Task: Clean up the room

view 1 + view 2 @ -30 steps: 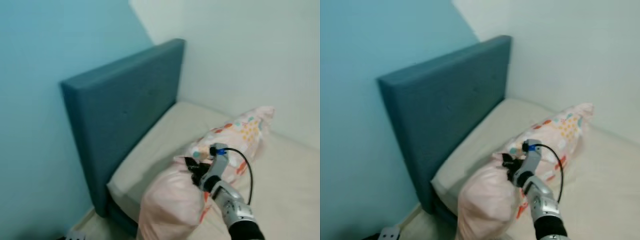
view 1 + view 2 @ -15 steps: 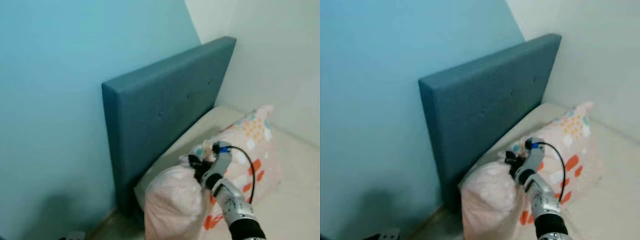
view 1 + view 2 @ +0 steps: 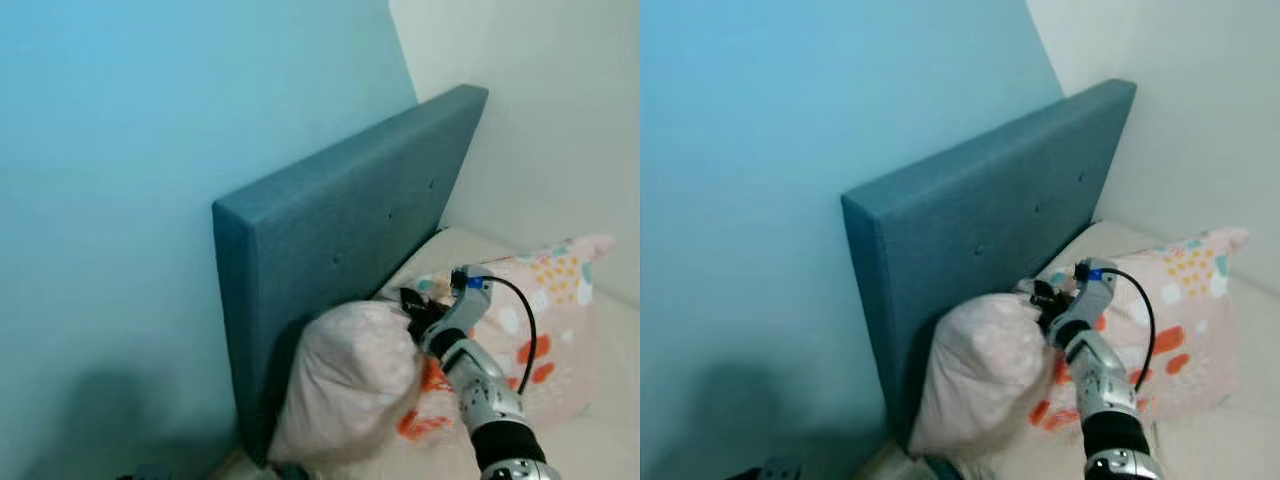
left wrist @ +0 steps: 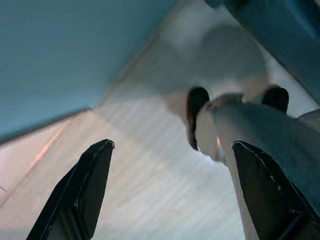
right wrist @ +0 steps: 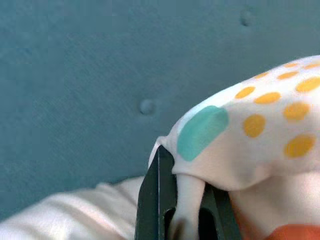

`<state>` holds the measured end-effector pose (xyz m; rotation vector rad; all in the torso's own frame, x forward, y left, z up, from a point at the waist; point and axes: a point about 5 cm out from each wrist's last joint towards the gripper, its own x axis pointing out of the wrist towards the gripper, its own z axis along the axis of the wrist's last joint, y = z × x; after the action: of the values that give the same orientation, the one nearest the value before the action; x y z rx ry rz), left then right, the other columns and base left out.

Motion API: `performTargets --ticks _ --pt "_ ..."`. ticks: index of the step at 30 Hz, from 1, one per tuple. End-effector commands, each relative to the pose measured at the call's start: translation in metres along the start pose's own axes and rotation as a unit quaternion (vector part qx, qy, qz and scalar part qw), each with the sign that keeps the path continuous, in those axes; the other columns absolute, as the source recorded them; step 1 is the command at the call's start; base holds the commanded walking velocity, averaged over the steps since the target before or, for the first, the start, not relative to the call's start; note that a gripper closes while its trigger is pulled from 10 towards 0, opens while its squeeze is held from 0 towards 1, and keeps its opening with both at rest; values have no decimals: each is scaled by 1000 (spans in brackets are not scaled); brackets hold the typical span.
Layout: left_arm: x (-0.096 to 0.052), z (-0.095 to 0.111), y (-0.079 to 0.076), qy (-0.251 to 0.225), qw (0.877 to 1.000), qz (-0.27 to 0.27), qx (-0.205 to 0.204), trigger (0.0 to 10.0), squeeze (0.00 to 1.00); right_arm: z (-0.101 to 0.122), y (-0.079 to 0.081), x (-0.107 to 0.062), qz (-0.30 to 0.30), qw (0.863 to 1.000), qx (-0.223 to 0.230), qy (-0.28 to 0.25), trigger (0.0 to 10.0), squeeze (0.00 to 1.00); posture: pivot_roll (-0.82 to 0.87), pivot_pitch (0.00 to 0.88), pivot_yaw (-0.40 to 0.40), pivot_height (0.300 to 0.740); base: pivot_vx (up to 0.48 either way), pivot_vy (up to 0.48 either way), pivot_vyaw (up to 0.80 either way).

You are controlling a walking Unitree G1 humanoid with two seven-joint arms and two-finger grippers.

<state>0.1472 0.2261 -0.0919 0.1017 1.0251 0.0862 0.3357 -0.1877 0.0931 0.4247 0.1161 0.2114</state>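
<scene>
Right wrist view shows my right end effector (image 5: 175, 200) pinching a fold of the pale pink pillow with coloured dots (image 3: 540, 320). Its long axis runs out to both sides of this pinch along the cream bed (image 3: 440, 245), beside the blue padded headboard (image 3: 340, 250). My left end effector (image 4: 175, 190), spread apart, hangs idle.

Silver right arm (image 3: 487, 395), black cable (image 3: 524, 335)
</scene>
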Motion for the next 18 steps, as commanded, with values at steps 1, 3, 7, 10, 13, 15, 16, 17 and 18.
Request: performTargets --ticks 1,3,7,10,13,15,16,17,18 --pt "-1 -7 -1 13 1000 -2 4 10000 0 26 7 5 33 998 -14 -49 10000 0 9 0 -68 740 311 0 0" --pt "-1 -7 -1 13 1000 2 -3 10000 0 30 22 5 94 994 -24 -43 10000 0 7 0 -69 740 0 0 0" --pt "-1 -8 -1 15 1000 6 -7 10000 0 30 33 3 137 989 -34 -34 10000 0 8 0 -71 740 0 0 0" --pt "-1 -9 -3 19 1000 -1 -4 10000 0 34 40 4 167 984 -46 -35 10000 0 9 0 -70 740 0 0 0" --pt "-1 -11 -5 23 1000 -11 1 10000 0 44 38 8 173 982 -62 -39 10000 0 11 0 -70 740 0 0 0" --pt "-1 -12 -7 25 1000 -16 2 10000 0 50 34 10 172 981 -75 -39 10000 0 15 0 -72 740 0 -225 0" --pt "-1 -12 -7 25 1000 -16 2 10000 0 50 34 10 172 981 -75 -39 10000 0 15 0 -72 740 0 -450 0" --pt "-2 -12 -8 26 999 -19 6 10000 0 58 29 13 168 981 -91 -38 10000 0 17 0 -73 740 0 -450 0" --pt "-2 -13 -8 26 999 -20 2 10000 0 68 24 15 162 979 -117 -38 10000 0 22 0 -77 740 0 -450 0"
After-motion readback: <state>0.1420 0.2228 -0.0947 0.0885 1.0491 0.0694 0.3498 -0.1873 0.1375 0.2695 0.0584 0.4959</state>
